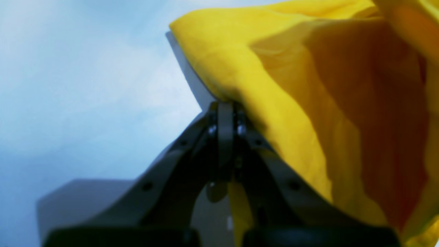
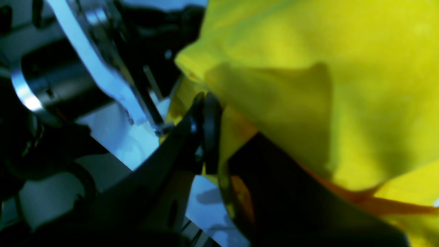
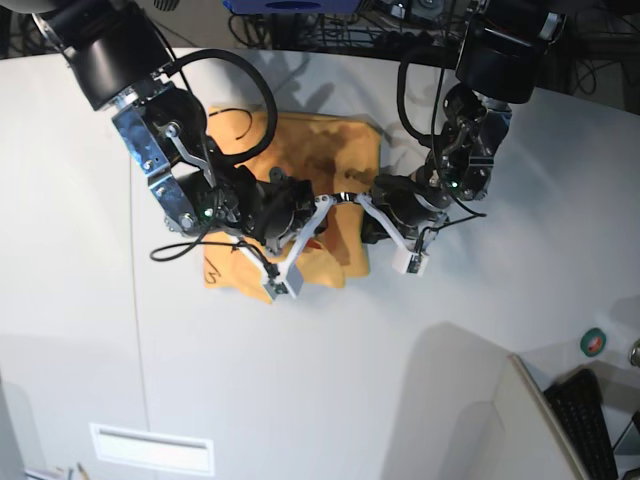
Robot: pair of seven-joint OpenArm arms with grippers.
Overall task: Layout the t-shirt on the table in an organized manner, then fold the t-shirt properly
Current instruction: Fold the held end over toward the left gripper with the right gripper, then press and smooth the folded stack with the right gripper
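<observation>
1. Hidden: in the base view the arm on the left crosses over the t-shirt point(image 3: 300, 150), covering its middle. The tips of both tools cannot be made out there; they are lost among dark arm parts and white brackets near frame centre.
2. Left tool point(image 1: 225, 104): the left wrist view shows its dark fingers point(image 1: 219, 137) pressed flat together, with a fold of the yellow cloth pinched at the tip. Closed on the t-shirt.
3. Right tool point(image 2: 205, 99): the right wrist view is blurred and dim. Dark fingers point(image 2: 209, 130) stand nearly together, cloth draped over and between them; it grips the t-shirt point(image 2: 308, 85).
4. T-shirt location: bunched, not flat, lying on the tabletop point(image 3: 450, 350) in the upper middle of the base frame. Lower-left edge of the cloth carries thin black line marks.
5. Material: soft matte cotton, orange-yellow, with deep folds. In the left wrist view the t-shirt point(image 1: 291, 85) hangs in the right half of the frame with a shadowed, darker orange hollow.
6. Tabletop: smooth white-grey, with a thin dark seam running down the left part of the base frame.
7. View differences: only the base view shows the shirt's overall outline and both arms. Only the wrist views show the pinched cloth. The left wrist view shows bare tabletop point(image 1: 85, 85) at left; the right wrist view shows dark and silver arm hardware at upper left, otherwise unclear.
</observation>
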